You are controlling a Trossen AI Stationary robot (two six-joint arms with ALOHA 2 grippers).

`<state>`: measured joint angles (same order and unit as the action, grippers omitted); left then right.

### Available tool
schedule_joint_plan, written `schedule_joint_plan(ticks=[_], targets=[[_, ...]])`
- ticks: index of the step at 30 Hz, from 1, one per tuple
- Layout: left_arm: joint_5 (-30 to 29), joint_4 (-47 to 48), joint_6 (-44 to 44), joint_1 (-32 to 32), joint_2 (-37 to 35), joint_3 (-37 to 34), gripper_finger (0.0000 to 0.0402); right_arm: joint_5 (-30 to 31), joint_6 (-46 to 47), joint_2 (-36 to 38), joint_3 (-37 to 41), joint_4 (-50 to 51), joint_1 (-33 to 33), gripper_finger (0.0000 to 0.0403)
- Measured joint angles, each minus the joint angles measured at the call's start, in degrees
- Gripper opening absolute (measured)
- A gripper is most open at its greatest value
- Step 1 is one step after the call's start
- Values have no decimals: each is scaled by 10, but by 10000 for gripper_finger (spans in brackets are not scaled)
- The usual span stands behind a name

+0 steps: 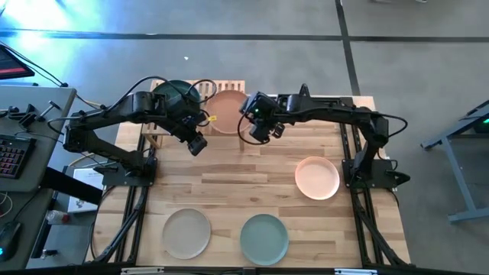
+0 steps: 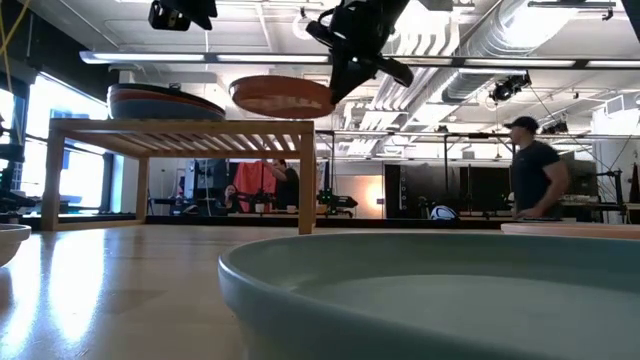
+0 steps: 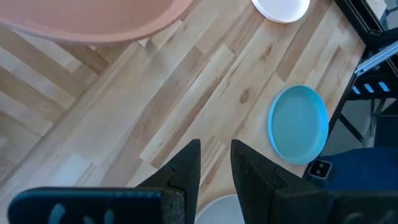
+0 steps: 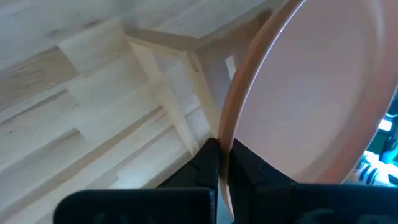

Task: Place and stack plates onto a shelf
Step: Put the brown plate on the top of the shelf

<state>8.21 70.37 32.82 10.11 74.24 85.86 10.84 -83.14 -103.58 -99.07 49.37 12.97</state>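
Observation:
My right gripper (image 1: 256, 130) is shut on a peach-pink plate (image 1: 226, 111), which hangs just above the right half of the shelf (image 2: 180, 130). A stack of plates with a dark teal one on top (image 1: 177, 95) rests on the shelf's left half. My left gripper (image 3: 214, 168) hangs open with nothing between its fingers, high over the table just near of the shelf. A peach-pink plate (image 1: 317, 177), a beige plate (image 1: 186, 233) and a sage green plate (image 1: 264, 238) lie flat on the table. My right gripper pinches the plate's rim (image 4: 227, 134) between its two fingers, on the side of the plate toward the table's right. The fingers come from the right, slanting down. The plate (image 2: 282, 97) is lifted clear and close to level over the shelf top.
The wooden tabletop (image 1: 252, 172) lies bare between the shelf and the three plates near the front. A desk with a keyboard (image 1: 11, 156) stands left of the table. A person (image 2: 530, 165) stands in the room behind.

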Motion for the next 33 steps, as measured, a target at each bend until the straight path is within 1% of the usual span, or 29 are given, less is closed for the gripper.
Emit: schedule_joint_plan(ticks=[8,13,19,23,33], targets=[[0,-1,1,0,0,0,78,11,-17,-17,0,-27,7,0],[0,-1,1,0,0,0,78,-4,-24,-25,0,-47,13,0],[0,-2,1,0,0,0,78,-13,-15,-31,0,-41,15,0],[0,-2,0,0,0,0,78,-40,-1,-31,0,-43,15,0],[-1,-2,0,0,0,0,78,-51,19,-33,0,-47,17,0]])
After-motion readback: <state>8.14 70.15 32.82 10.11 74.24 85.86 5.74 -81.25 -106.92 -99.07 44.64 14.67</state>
